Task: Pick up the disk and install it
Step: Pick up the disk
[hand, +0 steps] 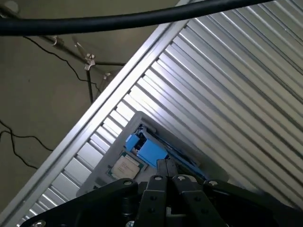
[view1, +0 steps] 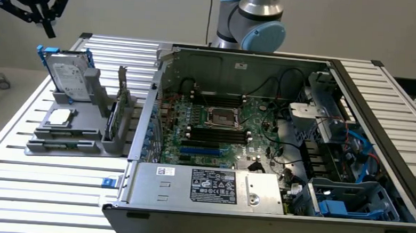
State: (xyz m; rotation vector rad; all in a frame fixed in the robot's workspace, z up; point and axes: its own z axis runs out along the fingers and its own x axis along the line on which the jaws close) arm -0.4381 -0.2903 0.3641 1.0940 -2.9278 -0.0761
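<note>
Ribbed metal tabletop (view1: 40, 193) carried the upright disk (view1: 69, 77). Well above it, the end effector (view1: 48, 29) hung closed and empty.

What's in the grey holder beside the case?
The disk stands tilted at the back, a silver chip lies flat before it, a thin dark card stands upright alongside. The disk's lower end is hidden by the holder.

Blue-framed silver disk (view1: 69, 76) upright on edge in grey stand (view1: 64, 141)

Exterior high, oblique; wrist downward (sharing disk (view1: 69, 74)).
</note>
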